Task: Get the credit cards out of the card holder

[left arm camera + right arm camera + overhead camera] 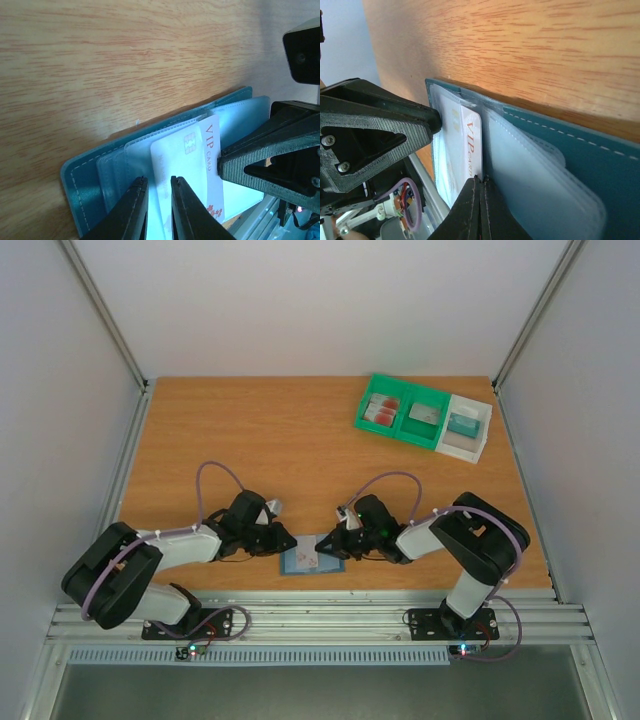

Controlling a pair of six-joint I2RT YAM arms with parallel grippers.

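Looking at a card holder (312,563) spread open and flat on the wooden table (250,440), right by the near edge, roughly mid-table, squeezed in between both grippers. Slate-teal outside with pale stitching, clear pockets inside. Can spot a white VIP card (192,165) poking partway out of one clear pocket, red lettering and a chip on the face.

On the right of the holder: right gripper (481,179), clamped fully together with no gap at all, tips nipping the edge of that white card. Touching the card for sure in both wrist views.

On the left of the holder: left gripper (158,182), fingers only a sliver apart, tips down on the clear pocket beside the card. Can't tell whether pinching a pocket layer or just pressing on top.

Over at the far right of the table: a green tray (395,433) with two compartments, and a white tray (462,448) butted up against the right side. Couple of red cards (382,408) in the left green compartment, a grey piece (426,413) in the right one, a teal piece (463,423) in the white tray. Well apart from the card holder and both grippers.
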